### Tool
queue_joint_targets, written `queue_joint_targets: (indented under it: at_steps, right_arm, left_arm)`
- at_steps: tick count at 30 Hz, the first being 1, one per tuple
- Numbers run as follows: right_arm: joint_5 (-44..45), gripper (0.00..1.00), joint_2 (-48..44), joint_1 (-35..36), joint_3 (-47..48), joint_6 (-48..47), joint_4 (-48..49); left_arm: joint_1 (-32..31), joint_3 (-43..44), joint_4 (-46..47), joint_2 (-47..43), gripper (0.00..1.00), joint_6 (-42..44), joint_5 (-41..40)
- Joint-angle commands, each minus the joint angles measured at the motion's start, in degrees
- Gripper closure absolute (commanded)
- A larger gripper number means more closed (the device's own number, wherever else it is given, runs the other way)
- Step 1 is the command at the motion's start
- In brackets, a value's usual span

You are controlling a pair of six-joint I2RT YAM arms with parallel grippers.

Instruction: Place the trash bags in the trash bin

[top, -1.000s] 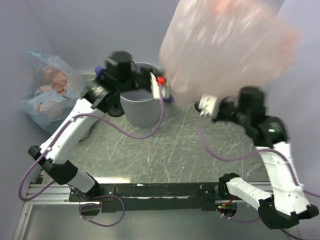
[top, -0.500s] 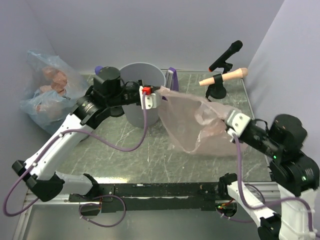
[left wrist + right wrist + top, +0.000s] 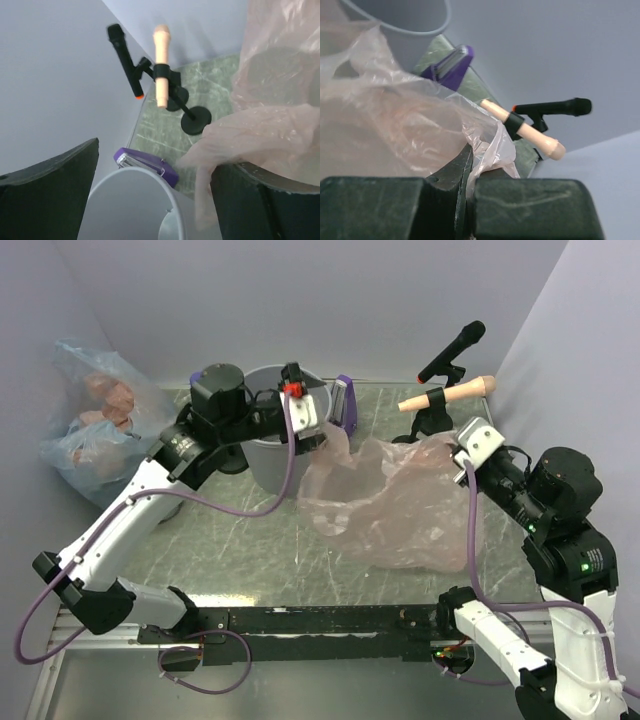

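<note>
While the left jaws stand wide apart just above the bin (image 3: 268, 468) rim, the top view shows the pink bag (image 3: 390, 510) hanging in the air between both pairs of jaws.
Left wrist: bag film just beside one finger, bin below the gap.
Right wrist: jaws pinched on bag film; bin beyond them.

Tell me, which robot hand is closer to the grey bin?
Left. The left hand hovers open at the rim of the grey bin; the right hand is well off to its right, shut on the pink trash bag hanging between them.
</note>
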Motion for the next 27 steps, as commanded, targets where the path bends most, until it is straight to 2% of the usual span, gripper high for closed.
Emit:
queue_joint_targets:
  at_steps: [1,3,6,10,13,15,20,24,27]
  right_arm:
    - [8.5,1.00,1.1,-0.3,-1.5,4.0,8.8]
    - [8.6,1.00,1.3,-0.5,-2.1,3.5,10.9]
    - [8.8,1.00,1.3,-1.2,-2.6,3.2,14.1]
    - [10.6,1.00,1.0,-1.7,-3.7,1.3,15.2]
    - [11.4,1.00,-0.2,-1.8,-4.5,1.4,17.3]
    - [11.8,1.00,-0.1,-2.1,-3.7,1.3,18.1]
    - [12.9,1.00,1.6,-2.2,-3.1,0.9,18.5]
    - [16.4,1.00,2.7,-2.2,-4.4,2.1,19.1]
    - [18.4,1.00,2.8,-2.4,-4.2,2.3,19.9]
  left_arm:
    - [2.3,14.0,-3.5,0.6,0.08,-11.3,0.6]
    - [4.3,18.0,-6.1,1.4,0.05,-16.1,0.5]
    - [7.6,17.3,-7.5,0.8,0.02,-21.1,-1.5]
    - [9.0,11.3,-12.5,0.1,0.01,-18.1,-5.4]
    - [10.5,7.9,-12.8,1.1,0.01,-17.1,-6.3]
    - [11.8,7.4,-11.6,1.0,0.01,-17.4,-3.9]
    - [11.9,11.2,-11.9,1.0,0.01,-14.3,13.1]
    - [11.7,19.1,-16.6,4.9,0.01,-15.3,16.0]
    - [11.7,18.9,-17.5,4.7,0.01,-14.0,13.1]
